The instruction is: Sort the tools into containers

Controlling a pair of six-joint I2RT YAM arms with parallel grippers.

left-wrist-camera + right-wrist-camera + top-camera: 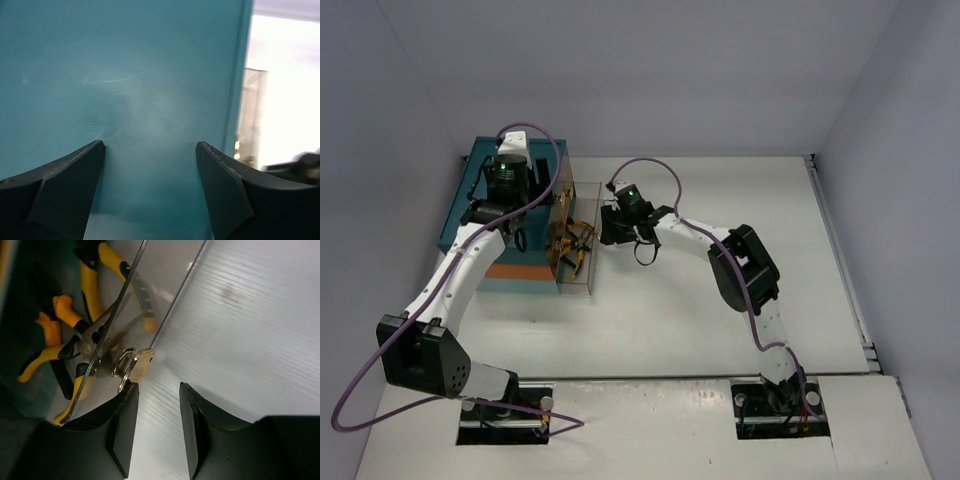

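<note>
Drawer step: right claw (157, 388) half-spread, empty, beside brass drawer knob (134, 361); left claw (150, 145) spread over teal chest (150, 60). Next, likely: push drawer shut.

One chest (460, 220), one drawer (586, 195), at least two pliers (90, 292)

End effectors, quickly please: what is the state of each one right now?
Left end effector: open, holding nothing, facing the teal chest.
Right end effector: open, gripping nothing; a brass knob sits just ahead of it.
</note>
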